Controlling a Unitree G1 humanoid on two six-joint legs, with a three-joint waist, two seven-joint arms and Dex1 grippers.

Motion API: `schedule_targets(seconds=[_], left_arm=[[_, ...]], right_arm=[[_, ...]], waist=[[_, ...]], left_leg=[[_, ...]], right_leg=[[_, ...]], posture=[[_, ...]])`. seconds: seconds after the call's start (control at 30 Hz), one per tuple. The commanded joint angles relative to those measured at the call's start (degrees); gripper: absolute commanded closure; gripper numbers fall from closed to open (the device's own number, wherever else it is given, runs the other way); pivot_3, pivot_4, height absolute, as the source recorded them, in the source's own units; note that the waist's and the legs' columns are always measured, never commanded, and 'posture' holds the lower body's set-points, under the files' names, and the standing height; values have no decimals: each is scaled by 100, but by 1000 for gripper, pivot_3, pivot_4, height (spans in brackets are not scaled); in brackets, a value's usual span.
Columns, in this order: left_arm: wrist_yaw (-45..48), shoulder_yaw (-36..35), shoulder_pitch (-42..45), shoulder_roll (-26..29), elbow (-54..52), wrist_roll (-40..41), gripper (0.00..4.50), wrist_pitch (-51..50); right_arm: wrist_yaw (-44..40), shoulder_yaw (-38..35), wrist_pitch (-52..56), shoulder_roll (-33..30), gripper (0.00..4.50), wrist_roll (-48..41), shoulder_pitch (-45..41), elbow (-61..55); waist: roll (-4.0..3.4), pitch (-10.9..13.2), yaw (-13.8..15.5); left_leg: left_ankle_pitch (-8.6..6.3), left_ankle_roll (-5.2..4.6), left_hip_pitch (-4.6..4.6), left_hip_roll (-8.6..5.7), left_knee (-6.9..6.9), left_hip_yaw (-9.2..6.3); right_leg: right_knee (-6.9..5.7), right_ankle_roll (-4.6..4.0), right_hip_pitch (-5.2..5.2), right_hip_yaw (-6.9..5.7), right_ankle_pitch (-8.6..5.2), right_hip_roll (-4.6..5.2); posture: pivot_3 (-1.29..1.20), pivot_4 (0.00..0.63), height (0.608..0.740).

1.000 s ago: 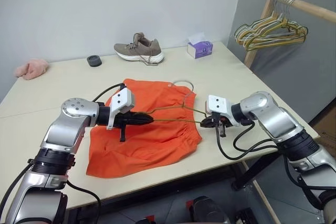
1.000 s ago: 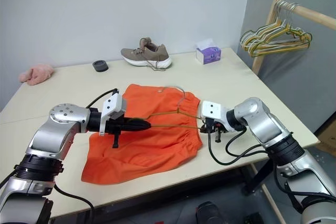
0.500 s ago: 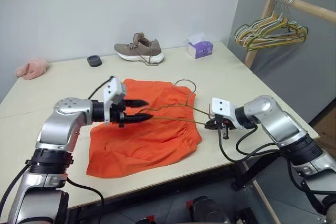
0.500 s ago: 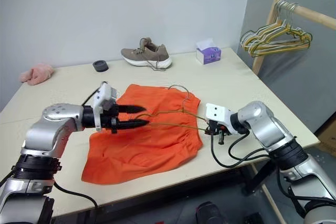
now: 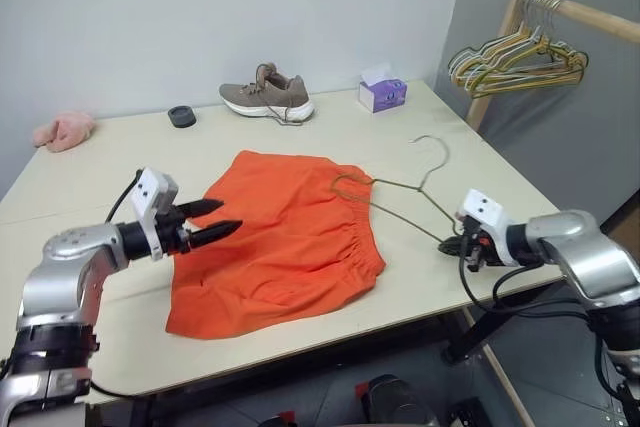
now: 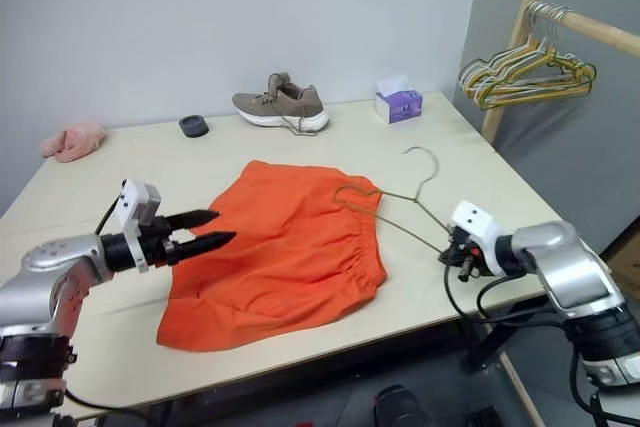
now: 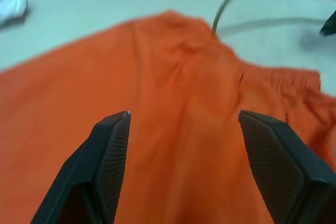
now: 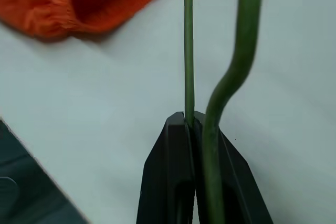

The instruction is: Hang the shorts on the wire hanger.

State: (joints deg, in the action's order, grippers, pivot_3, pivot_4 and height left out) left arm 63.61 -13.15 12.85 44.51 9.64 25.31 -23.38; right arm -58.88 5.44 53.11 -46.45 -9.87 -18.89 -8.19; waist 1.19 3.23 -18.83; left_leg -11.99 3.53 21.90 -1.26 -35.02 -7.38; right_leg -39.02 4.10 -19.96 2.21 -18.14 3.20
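the shorts (image 5: 285, 242) lie flat on the pale surface (image 5: 120, 157), a little to the left of its middle, with the gathered waistband on the right side. the wire hanger (image 5: 400, 192) is held a little above the surface, to the right of the shorts. one bent corner of it rests on the waistband edge, and the curved hook points toward the far side of the surface. most of the wire is over the bare surface, beside the shorts and not inside them.

the right end effector (image 5: 458, 245) is near the right front edge of the surface. its two black fingers are pressed together on the thin wire of the hanger, at the hanger's near right corner; the right wrist view shows the wire pinched between the fingers (image 8: 176, 171).

the left end effector (image 5: 212, 218) is at the left edge of the shorts, pointing toward them. its fingers stand apart and nothing is between them. in the left wrist view the orange fabric is seen between the two spread fingers (image 7: 113, 153).

farther back on the surface are a brown shoe (image 5: 266, 93), a small black round object (image 5: 181, 116), a purple tissue box (image 5: 381, 93) and a pink cloth (image 5: 62, 131). to the right, a bunch of coloured hangers (image 5: 515, 59) hangs on a wooden rail (image 5: 590, 15).
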Motion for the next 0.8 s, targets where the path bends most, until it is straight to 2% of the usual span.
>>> schedule_targets(seconds=[0.03, 0.17, 0.3, 0.53, 0.63, 0.8], left_arm=[[-59, -112, -41, -54, -305, -22, 1046, 435], [-5, -14, -177, -96, -494, 23, 1046, 524], [268, 221, -297, -55, -870, 119, 1046, 385], [627, 619, -400, 116, -1128, -20, 1046, 402], [559, 725, -369, 64, -1238, 0, 1046, 326], [560, 875, -406, 84, -1356, -32, 1046, 348]], right_arm=[[416, -517, 746, 102, 4500, -324, 180, -312], [739, -647, 1200, 240, 4500, -528, 310, -457], [1276, -707, 1576, 636, 4500, -616, 149, -247], [1269, -345, 1756, 691, 4500, -901, -120, -133], [1364, -264, 1923, 875, 4500, -998, -351, 70], [1223, -168, 2201, 776, 4500, -1276, -618, 68]], waist=[[-1, 0, 4], [-4, -2, -16], [-7, -9, -69], [-13, -10, -59], [-12, -10, -54], [-14, -9, -8]], left_leg=[[0, 0, 0, -1, -2, 2], [4, -6, -5, -1, -3, 7], [4, -7, -12, -2, -2, 20], [4, -7, -9, -3, -1, 30], [4, -7, -9, -2, 0, 31], [5, -8, -8, -2, -1, 30]], right_leg=[[-2, 0, 0, 1, 0, 1], [-4, -1, 2, 1, 9, 0], [-4, -2, 3, 7, 11, -9], [-1, -2, 1, 10, 11, -9], [-1, -2, 0, 11, 11, -8], [-2, -2, 0, 11, 11, -8]], posture=[[-342, 0, 740], [-344, 0, 740], [-334, 0, 740], [-326, 0, 740], [-316, 0, 740], [-309, 0, 740]])
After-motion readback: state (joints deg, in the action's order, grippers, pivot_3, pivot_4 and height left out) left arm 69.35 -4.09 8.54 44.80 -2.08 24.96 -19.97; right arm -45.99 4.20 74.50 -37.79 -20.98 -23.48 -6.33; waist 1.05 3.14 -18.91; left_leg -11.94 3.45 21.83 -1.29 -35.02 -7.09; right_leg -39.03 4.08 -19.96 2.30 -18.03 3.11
